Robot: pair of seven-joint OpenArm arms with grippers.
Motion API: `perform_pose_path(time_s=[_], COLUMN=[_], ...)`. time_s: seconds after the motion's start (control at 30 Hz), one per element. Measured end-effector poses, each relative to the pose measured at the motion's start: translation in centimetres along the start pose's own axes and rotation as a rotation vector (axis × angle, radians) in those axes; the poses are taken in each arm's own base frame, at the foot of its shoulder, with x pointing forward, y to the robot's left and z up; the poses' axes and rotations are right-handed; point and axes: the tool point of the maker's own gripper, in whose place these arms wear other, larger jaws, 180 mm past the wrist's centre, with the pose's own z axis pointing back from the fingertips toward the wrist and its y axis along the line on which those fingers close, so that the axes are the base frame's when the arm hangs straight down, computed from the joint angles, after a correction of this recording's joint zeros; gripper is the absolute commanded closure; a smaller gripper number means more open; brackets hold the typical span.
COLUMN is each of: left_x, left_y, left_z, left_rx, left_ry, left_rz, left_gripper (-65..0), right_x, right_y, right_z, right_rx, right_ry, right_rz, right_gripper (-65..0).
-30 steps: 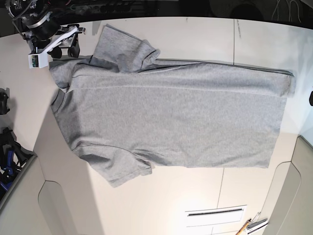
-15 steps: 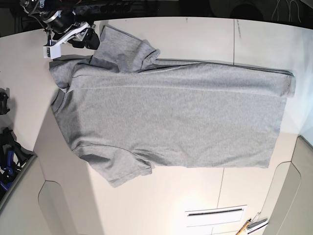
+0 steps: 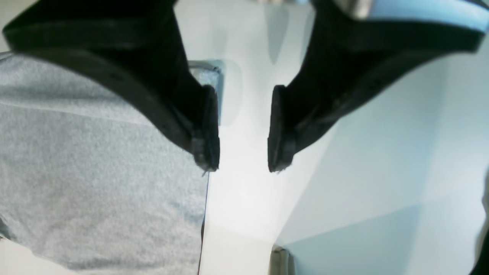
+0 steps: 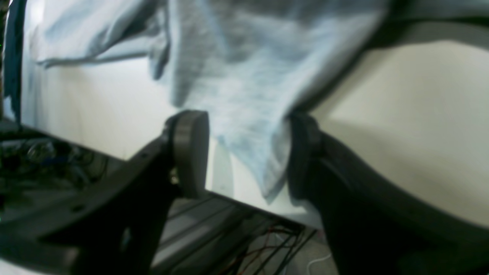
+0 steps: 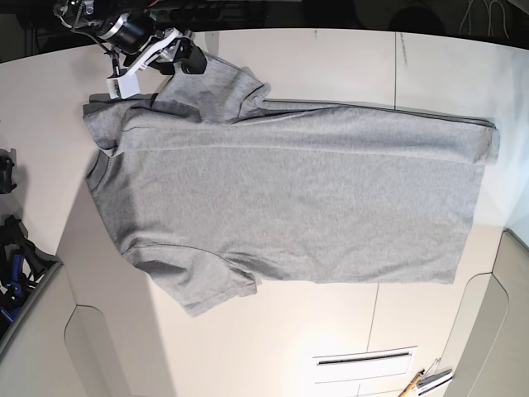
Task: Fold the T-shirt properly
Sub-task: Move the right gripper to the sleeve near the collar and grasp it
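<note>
So: your right claw (image 4: 244, 152) stands wide, straddling sleeve corner of T-shirt (image 5: 289, 198) — poised to pinch for fold. Left claw (image 3: 242, 130) partly open, empty, beside hem over bench (image 5: 331, 58).

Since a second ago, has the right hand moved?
Yes. In the base view the right hand has shifted rightward along the table's far edge, reaching the T-shirt sleeve.
</note>
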Motion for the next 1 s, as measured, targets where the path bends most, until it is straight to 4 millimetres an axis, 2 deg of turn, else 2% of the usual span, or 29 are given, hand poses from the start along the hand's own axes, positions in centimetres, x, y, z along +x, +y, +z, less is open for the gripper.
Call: perform_pose_path(time_s=[0.07,0.1,0.2,0.23,0.4,0.53,0.6,0.77,1.0], left_x=[0.0,0.0,0.0,0.0,0.0,0.0,0.0,0.0,0.0], left_y=[0.0,0.0,0.0,0.0,0.0,0.0,0.0,0.0,0.0], left_z=[0.0,0.0,0.0,0.0,0.0,0.0,0.0,0.0,0.0], left_rx=[0.0,0.0,0.0,0.0,0.0,0.0,0.0,0.0,0.0], left_ry=[0.001,0.001,0.0,0.001,0.001,0.001,0.0,0.0,0.001], left_rz=[0.0,0.0,-0.001,0.0,0.0,0.0,0.0,0.0,0.0], left_gripper=[-25.5,-25.4,-25.4,-25.4,-25.4,-25.4,-25.4,-25.4,-25.4], right_x=[-0.2,-0.3,-0.9,-1.0,-0.9,-0.1,0.7,4.2,9.5], right_y=[0.6,0.8,1.0,0.9,1.0,1.1,1.9,3.8,5.1], right_z=[-0.3,-0.5,-0.7,-0.7,-0.7,-0.9,-1.0,-1.3,-1.8], right_rx=[0.018,0.022,0.024,0.019,0.024,0.033,0.071,0.169,0.199], right_ry=[0.009,0.016,0.045,0.049,0.045,0.032,0.013,-0.08,-0.177], right_rz=[0.007,0.012,0.014,0.013,0.018,0.025,0.048,0.084,0.172], right_gripper=[-29.3,-25.1,-4.2,0.0,0.0,0.0,0.0,0.0,0.0])
